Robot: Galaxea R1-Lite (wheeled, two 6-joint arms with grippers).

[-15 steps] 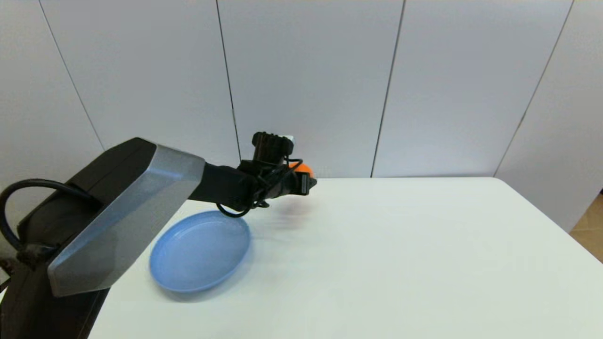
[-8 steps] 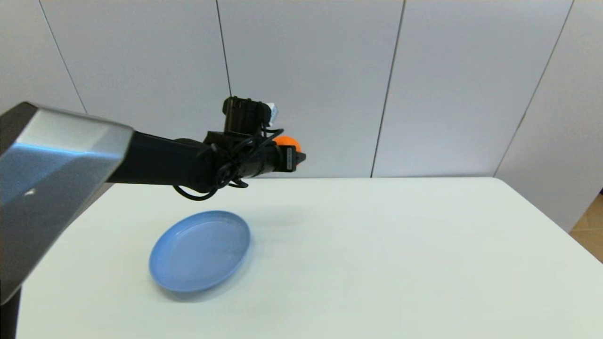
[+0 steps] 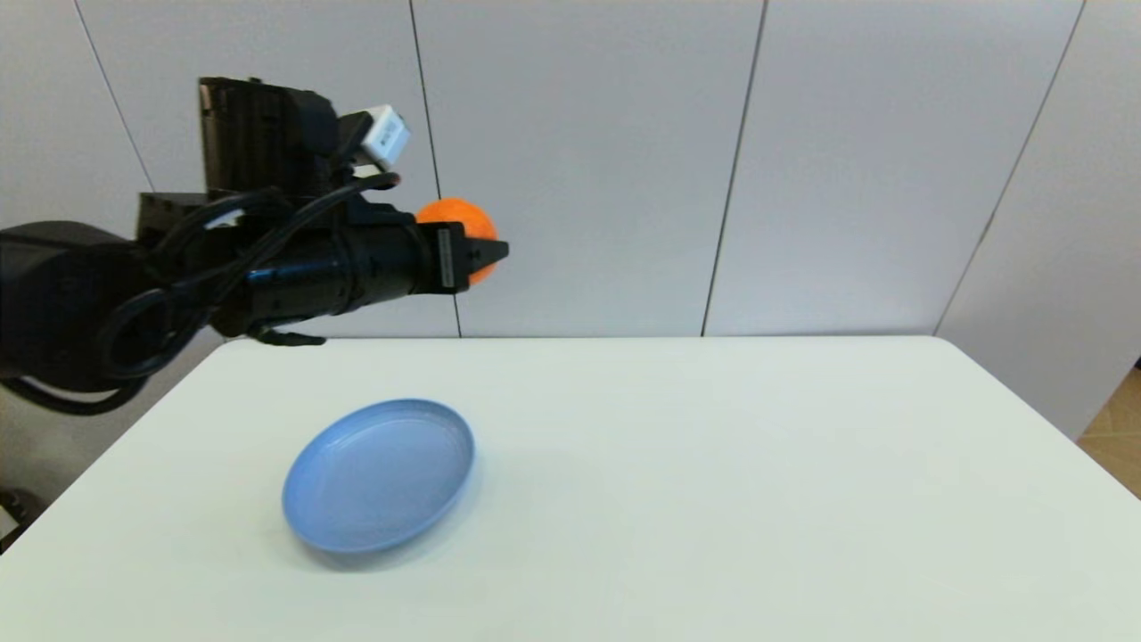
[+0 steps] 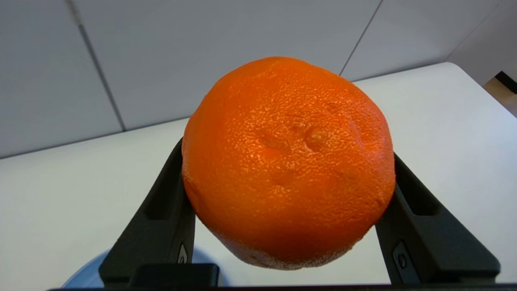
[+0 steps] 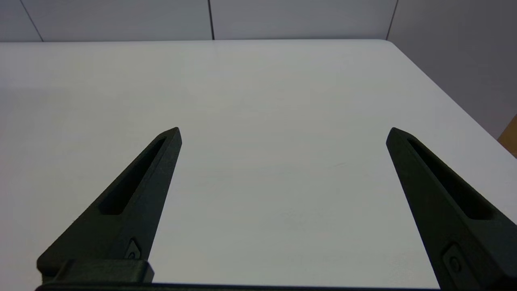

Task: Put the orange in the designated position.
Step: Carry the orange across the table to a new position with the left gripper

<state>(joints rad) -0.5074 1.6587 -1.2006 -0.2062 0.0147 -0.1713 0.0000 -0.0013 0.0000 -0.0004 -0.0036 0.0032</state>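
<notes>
Head view shows the left tool (image 3: 477, 254) clamped on the orange (image 3: 450, 217), high above the table (image 3: 713, 464) and beyond the blue plate (image 3: 379, 473). Releasing from this height could let the round fruit bounce or roll off the plate. The right tool (image 5: 282, 133), fingers apart, hangs idle over bare table.

In the head view the left gripper (image 3: 486, 252) covers the lower near part of the orange (image 3: 453, 217), and the left arm runs off the picture's left edge. In the left wrist view the orange (image 4: 288, 161) hides the fingertips, and the left finger hides part of the blue plate (image 4: 87, 275), which is cut by the bottom edge. The right gripper (image 5: 282, 133) lies outside the head view, and the wrist picture's lower edge cuts off its finger bases.
</notes>
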